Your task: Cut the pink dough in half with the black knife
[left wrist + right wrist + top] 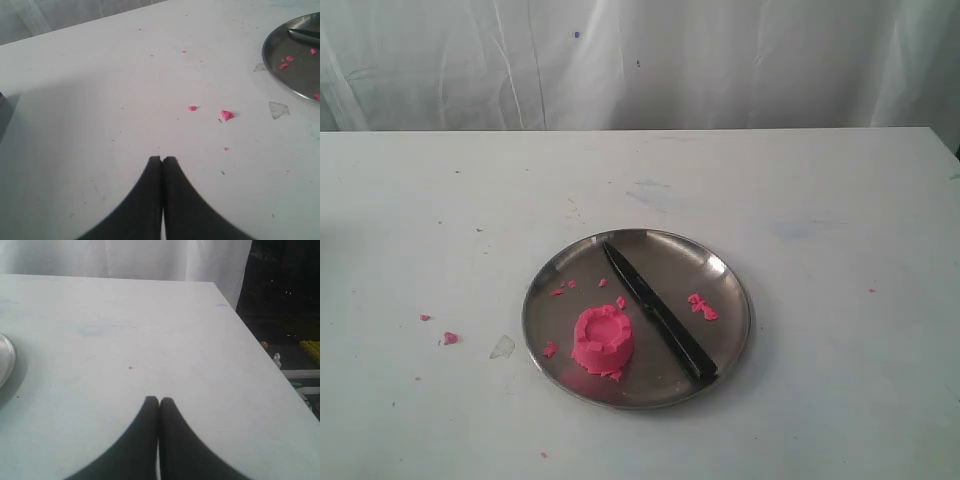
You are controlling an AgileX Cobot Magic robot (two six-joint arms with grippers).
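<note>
Both the left gripper [161, 159] and right gripper [159, 399] seemingly hover closed above the table [840, 200].

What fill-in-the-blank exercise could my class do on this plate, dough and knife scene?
1. The pink dough sits on a round metal ____.
2. The black knife lies on the plate to the ____ of the dough in the exterior view.
3. The left end effector and right end effector are both ____.

Missing words: plate; right; shut

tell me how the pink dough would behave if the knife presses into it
The pink dough probably deforms and crumbles: its top is dented and crumbs litter the metal plate. Squat and flat-based, it seems unlikely to roll.
</note>
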